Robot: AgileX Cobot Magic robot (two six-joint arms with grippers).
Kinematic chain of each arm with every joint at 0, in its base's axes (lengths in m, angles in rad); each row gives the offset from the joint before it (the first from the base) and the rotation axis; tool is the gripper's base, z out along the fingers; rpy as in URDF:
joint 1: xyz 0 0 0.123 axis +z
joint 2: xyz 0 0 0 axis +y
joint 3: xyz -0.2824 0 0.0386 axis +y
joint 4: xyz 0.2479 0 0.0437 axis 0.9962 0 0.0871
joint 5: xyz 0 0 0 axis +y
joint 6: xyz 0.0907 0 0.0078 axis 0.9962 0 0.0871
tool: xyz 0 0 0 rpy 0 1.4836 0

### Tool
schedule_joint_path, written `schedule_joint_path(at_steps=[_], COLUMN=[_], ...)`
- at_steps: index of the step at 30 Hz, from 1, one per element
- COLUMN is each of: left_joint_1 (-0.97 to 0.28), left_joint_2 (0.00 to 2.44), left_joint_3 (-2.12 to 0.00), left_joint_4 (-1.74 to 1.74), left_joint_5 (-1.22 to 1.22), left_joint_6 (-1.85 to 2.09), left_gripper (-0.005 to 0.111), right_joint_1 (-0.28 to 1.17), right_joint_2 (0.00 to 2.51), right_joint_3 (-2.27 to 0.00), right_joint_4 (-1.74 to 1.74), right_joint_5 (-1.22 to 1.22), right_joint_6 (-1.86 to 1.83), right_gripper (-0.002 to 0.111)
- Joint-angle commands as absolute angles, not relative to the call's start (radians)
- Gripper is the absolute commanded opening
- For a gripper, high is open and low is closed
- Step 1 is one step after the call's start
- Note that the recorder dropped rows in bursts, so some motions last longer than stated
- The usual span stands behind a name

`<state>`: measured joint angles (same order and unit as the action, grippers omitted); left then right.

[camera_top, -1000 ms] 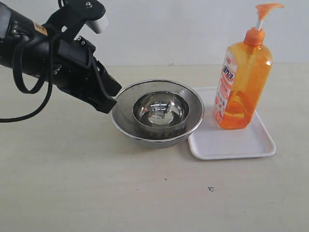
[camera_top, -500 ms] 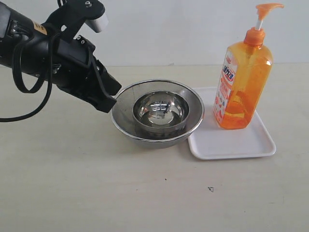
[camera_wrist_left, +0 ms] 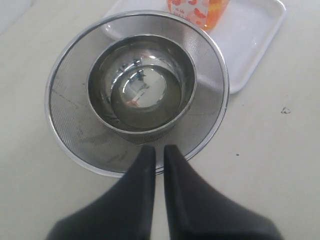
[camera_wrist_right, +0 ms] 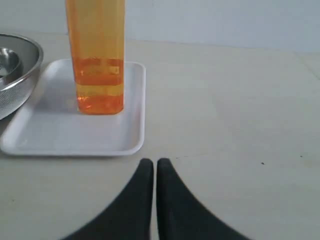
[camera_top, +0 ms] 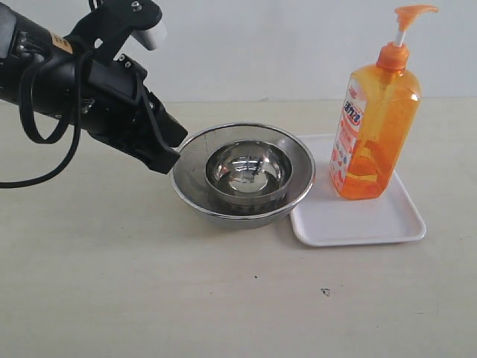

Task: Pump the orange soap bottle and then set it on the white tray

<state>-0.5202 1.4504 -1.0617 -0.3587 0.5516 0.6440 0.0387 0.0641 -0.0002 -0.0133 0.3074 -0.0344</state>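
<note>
The orange soap bottle is standing upright on the white tray, beside a mesh bowl holding a smaller steel bowl. The left tool is hanging clenched and empty at the mesh bowl's rim; the right tool, also clenched empty, is facing the tray.

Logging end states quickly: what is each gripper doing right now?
Left gripper: closed, empty, tips at the mesh bowl rim.
Right gripper: closed, empty, clear of the white tray.
</note>
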Motion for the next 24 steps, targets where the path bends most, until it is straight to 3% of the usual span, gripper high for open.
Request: schedule_joint_path(at_steps=[1, 24], left_joint_1=[-0.520, -0.520], left_joint_2=[1.444, 1.444], left_joint_3=[-1.058, -1.058], left_joint_4=[-0.357, -0.359], left_joint_5=[0.543, 0.538], left_joint_6=[0.635, 0.635], left_gripper=[0.005, 0.005], right_joint_1=[-0.002, -0.011], right_joint_2=[0.000, 0.000], right_joint_3=[0.000, 0.000], right_joint_4=[-0.010, -0.010], right_joint_5=[0.346, 0.349], right_joint_6=[-0.030, -0.025], right_gripper=[0.000, 0.000])
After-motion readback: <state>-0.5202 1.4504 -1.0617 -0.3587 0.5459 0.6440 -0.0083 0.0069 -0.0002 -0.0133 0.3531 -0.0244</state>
